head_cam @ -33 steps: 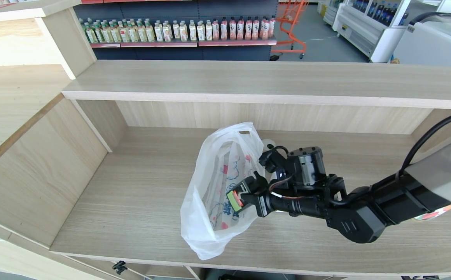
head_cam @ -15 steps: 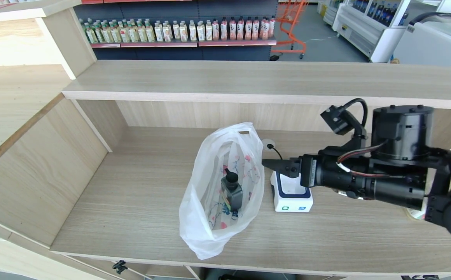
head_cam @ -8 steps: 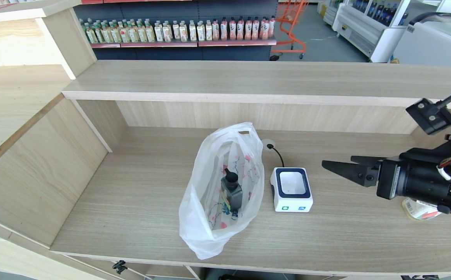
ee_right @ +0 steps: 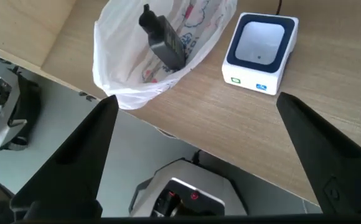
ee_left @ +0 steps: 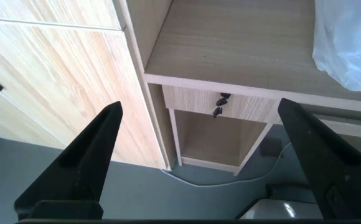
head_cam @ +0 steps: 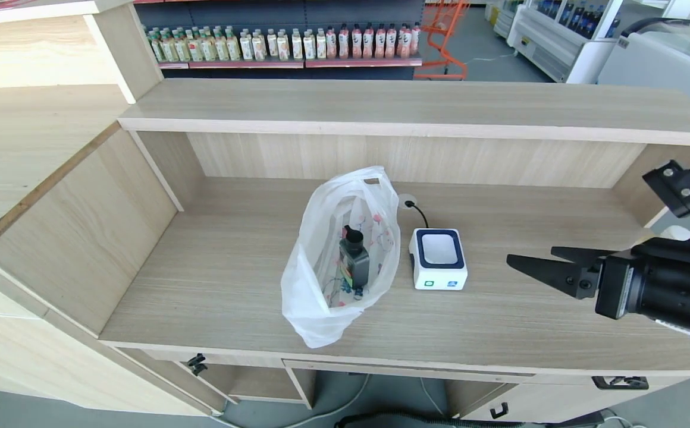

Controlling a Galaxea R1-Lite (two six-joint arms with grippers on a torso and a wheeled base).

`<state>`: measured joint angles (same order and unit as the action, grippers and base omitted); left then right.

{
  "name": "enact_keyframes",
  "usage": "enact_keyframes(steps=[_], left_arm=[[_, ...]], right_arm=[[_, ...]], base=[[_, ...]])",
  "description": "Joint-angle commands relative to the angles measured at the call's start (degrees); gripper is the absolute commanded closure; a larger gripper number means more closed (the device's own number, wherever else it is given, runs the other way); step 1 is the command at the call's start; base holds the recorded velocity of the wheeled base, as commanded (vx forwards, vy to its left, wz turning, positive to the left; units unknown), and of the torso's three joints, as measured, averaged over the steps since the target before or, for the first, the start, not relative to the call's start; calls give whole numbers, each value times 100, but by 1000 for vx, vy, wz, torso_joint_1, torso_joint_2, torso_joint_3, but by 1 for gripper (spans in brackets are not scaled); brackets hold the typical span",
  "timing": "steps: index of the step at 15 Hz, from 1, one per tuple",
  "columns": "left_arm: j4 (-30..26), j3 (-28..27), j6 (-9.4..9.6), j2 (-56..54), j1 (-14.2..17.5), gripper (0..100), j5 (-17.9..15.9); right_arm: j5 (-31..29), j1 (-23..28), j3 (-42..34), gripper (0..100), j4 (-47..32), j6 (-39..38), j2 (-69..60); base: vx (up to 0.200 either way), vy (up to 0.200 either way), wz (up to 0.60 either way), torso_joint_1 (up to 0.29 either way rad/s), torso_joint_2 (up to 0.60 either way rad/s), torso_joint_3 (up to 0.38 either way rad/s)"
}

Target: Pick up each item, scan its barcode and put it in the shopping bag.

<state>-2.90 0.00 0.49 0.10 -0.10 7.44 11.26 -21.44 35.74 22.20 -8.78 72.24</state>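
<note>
Dark bottle (head_cam: pixel 354 260) upright in shopping bag (head_cam: pixel 315 309), left of scanner (head_cam: pixel 438 259): likely rigid, smooth; grip mid-body. Bag film thin, floppy. Right gripper (head_cam: pixel 532 257) and left gripper (ee_left: pixel 199 106): fingers apart, empty.

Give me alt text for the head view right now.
A white bag stands open on the wooden counter with a dark bottle inside, and a white scanner sits just to its right. The right claw hangs open and empty over the counter, farther right.
</note>
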Motion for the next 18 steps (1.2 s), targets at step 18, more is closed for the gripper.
enact_keyframes(steps=[18], left_arm=[[0,0,4,-1,1,0,3]], right_arm=[[-819,685,-94,0,-647,-1,510]], base=[[0,-189,0,2,2,2]])
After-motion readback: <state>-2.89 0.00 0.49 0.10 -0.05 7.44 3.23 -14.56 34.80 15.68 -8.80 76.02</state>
